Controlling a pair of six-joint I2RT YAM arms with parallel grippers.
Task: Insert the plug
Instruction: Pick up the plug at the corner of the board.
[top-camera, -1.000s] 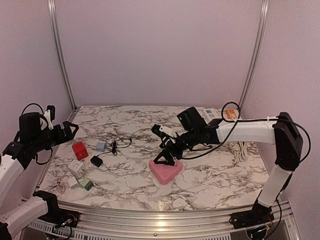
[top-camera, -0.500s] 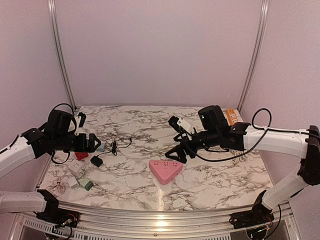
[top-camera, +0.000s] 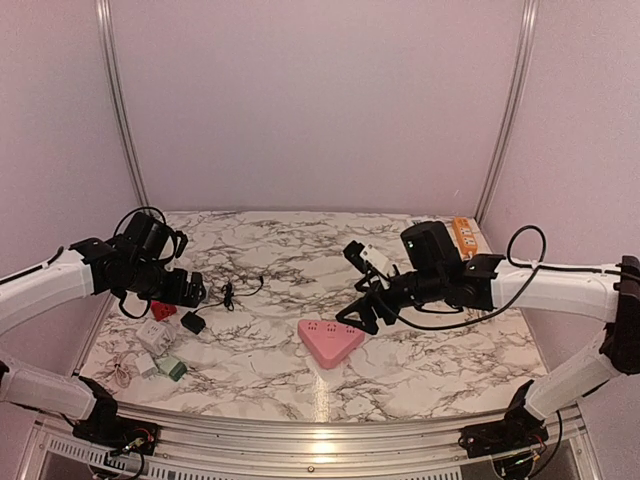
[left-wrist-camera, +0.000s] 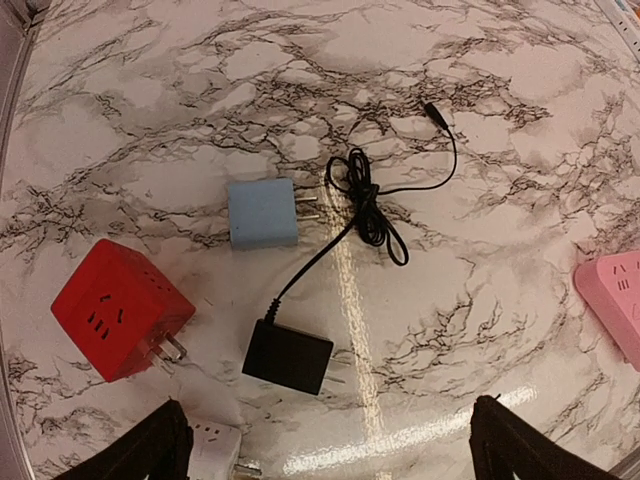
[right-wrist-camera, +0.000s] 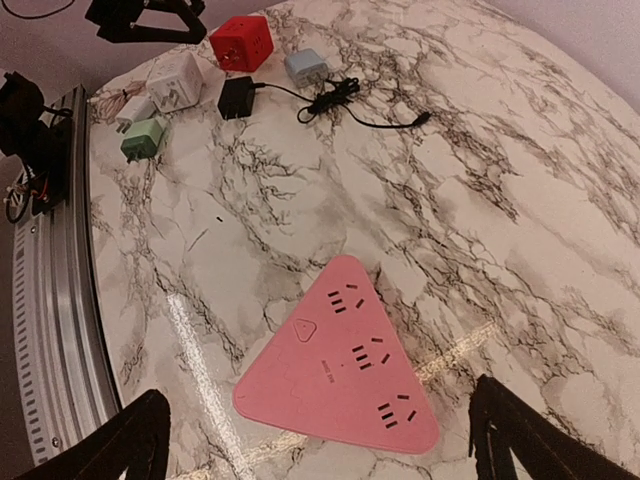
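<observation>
Plug not yet taken. Black plug (left-wrist-camera: 288, 357) lies flat on the desk (left-wrist-camera: 520, 120), left side, right of red cube (left-wrist-camera: 120, 308) and in front of blue plug (left-wrist-camera: 262, 213), well apart from the pink strip (right-wrist-camera: 345, 365) at centre. Which plug is meant: can't tell, prob. the black one.

Left jaws wide, nothing held, hovering over the plugs. Right jaws wide, nothing held, over the strip.

Handling (est.): plug is light, stiff, smooth plastic. Grip across the body's flat sides, prongs left free. Cord (left-wrist-camera: 370, 210) is soft and will drag. Strip is light and may slide when pushed, so brace it.

Left wrist cam shows prongs and which way they point; top cam is too coarse for that. Right wrist cam shows 3 socket groups. Top cam shows both arms.
</observation>
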